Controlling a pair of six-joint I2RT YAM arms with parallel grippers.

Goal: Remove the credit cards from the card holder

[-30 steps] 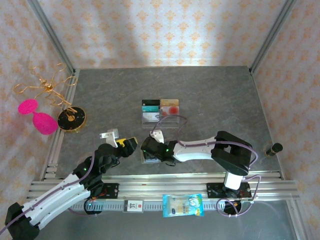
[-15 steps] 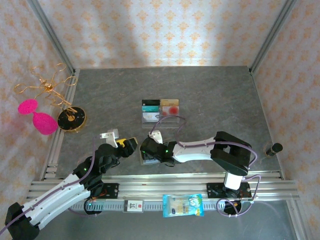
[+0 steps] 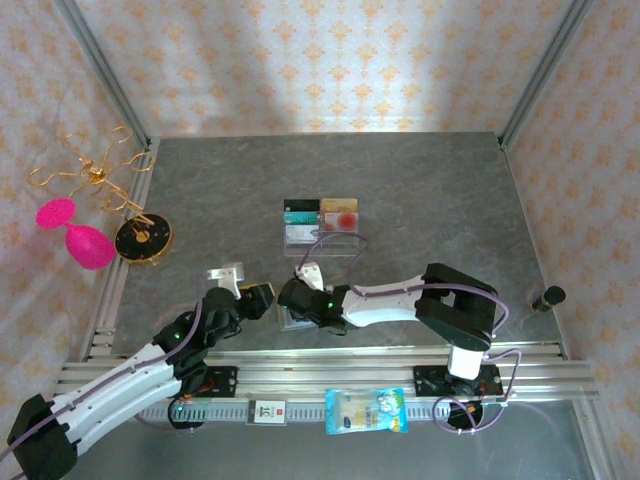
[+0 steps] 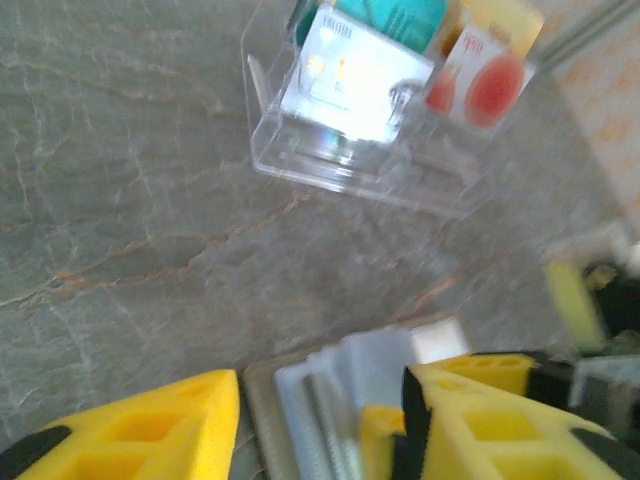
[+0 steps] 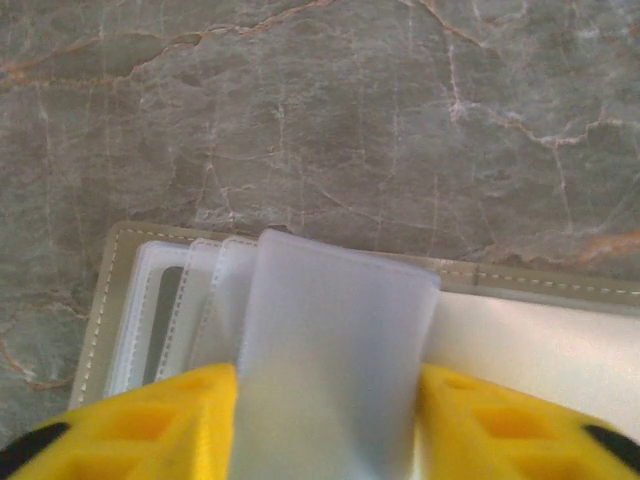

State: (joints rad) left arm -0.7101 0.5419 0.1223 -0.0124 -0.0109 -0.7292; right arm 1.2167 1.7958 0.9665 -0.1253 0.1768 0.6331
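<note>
Top external view: the left claw (image 3: 258, 299) is part open in the air beside the open card holder (image 3: 295, 320), which is lying on the bench (image 3: 420, 190). It is not gripping. The right claw (image 3: 289, 296) is pinching the holder's frosted pocket. Credit cards (image 3: 320, 212) are standing in a clear tray (image 3: 320, 240) behind.

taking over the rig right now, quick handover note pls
Left gripper: fingers part open in the air near the card holder; not gripping.
Right gripper: closed on a frosted pocket leaf of the card holder.
Card holder: lies open on the table, near edge, between the two arms.
Credit cards: five stand in the clear acrylic tray further back: black, teal, white, tan, white-and-red.
Done: those five are out.
Left: go through the pockets; whether any card is inside cannot be told.
</note>
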